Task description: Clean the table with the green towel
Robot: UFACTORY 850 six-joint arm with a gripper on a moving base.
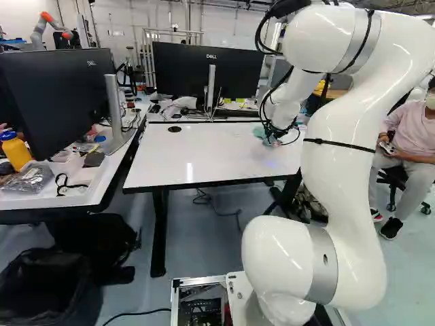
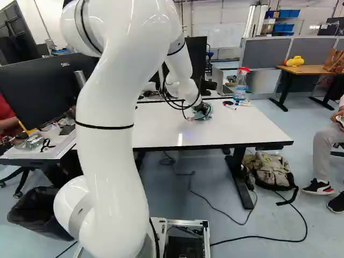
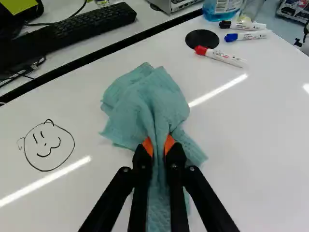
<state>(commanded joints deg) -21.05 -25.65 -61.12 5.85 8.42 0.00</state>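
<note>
On table [image 1: 204, 153], claw [image 2: 202, 111] pinches green towel [image 3: 140, 108] between orange pads [image 3: 147, 145]; drawn face [image 3: 48, 146] nearby, red marker [image 3: 222, 56] beside black disc [image 3: 202, 38].

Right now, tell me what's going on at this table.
The robot arm has its gripper closed on a green towel bunched on the white table. A smiling face drawing beside the towel is not wiped off yet. Three markers and a spray bottle stand or lie near the table's far edge.
</note>
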